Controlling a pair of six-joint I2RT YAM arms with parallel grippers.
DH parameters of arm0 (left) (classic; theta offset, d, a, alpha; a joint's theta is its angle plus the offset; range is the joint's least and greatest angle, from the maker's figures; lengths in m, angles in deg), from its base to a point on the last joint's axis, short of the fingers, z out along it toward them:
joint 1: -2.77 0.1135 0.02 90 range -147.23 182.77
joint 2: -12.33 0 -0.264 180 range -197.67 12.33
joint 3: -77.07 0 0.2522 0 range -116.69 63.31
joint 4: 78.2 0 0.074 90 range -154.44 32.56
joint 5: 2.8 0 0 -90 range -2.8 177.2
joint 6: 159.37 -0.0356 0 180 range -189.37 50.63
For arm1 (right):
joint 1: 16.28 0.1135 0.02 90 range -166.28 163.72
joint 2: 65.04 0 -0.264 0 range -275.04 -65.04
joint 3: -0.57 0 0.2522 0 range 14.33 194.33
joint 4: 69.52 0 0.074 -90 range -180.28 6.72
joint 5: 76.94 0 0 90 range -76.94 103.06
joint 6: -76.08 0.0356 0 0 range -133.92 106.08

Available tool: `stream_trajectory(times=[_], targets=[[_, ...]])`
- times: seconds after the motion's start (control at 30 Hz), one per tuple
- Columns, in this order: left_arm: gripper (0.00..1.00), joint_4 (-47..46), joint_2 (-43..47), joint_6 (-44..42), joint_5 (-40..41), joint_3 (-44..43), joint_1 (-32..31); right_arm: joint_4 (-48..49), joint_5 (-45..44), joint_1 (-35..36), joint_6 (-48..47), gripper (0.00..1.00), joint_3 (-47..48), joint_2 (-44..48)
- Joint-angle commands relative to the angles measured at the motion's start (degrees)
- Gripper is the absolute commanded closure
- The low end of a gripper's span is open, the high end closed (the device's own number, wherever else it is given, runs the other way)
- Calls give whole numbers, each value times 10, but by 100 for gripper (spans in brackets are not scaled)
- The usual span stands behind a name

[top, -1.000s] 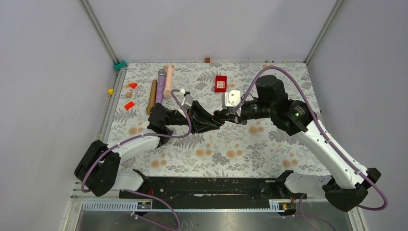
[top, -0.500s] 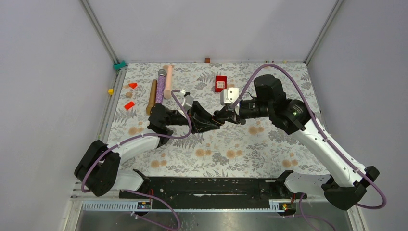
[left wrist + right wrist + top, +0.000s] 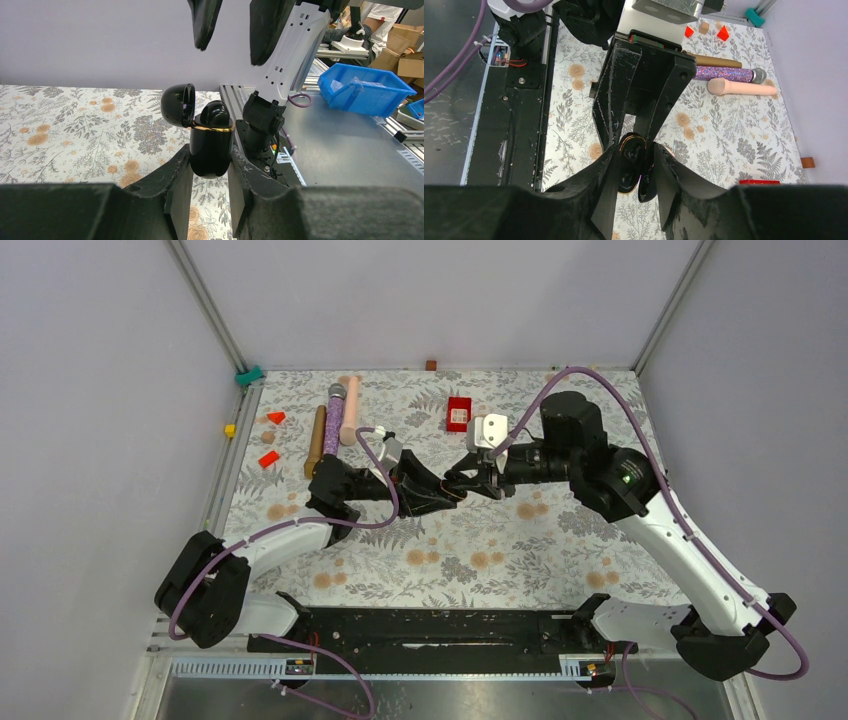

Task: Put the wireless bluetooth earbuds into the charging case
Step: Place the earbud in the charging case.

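My left gripper (image 3: 209,162) is shut on the black charging case (image 3: 210,147) and holds it upright above the table. The case's lid (image 3: 177,102) is swung open to the back. A black earbud (image 3: 215,112) sits in the case, poking above its gold rim. Just above it, my right gripper (image 3: 230,30) is open with nothing between its fingers. In the right wrist view the case (image 3: 631,150) lies straight below my right gripper (image 3: 636,157). In the top view the left gripper (image 3: 448,496) and the right gripper (image 3: 468,480) meet tip to tip at mid-table.
At the back of the flowered cloth lie a red box (image 3: 459,413), a purple microphone (image 3: 333,420), a pink cylinder (image 3: 350,410), a brown cylinder (image 3: 315,440) and small red blocks (image 3: 268,459). A blue bin (image 3: 360,87) stands off the table.
My right gripper has opened and drawn slightly up from the case. The left arm and the case have not moved.
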Motion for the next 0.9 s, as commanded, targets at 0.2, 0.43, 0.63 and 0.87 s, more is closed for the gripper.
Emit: stream_trajectory(times=[0.2,0.43,0.63,0.87], targets=[[96,-28,9,-4,-34,-8,-2,42,-67,4,27,59,9,14],[96,-18,18,-12,-57,-10,-2,121,-199,-17,85,55,-20,9],[97,6,26,-31,-86,-14,6,160,-236,-24,82,30,-73,31],[99,8,28,-45,-106,-20,18,233,-290,-24,86,1,-157,78]])
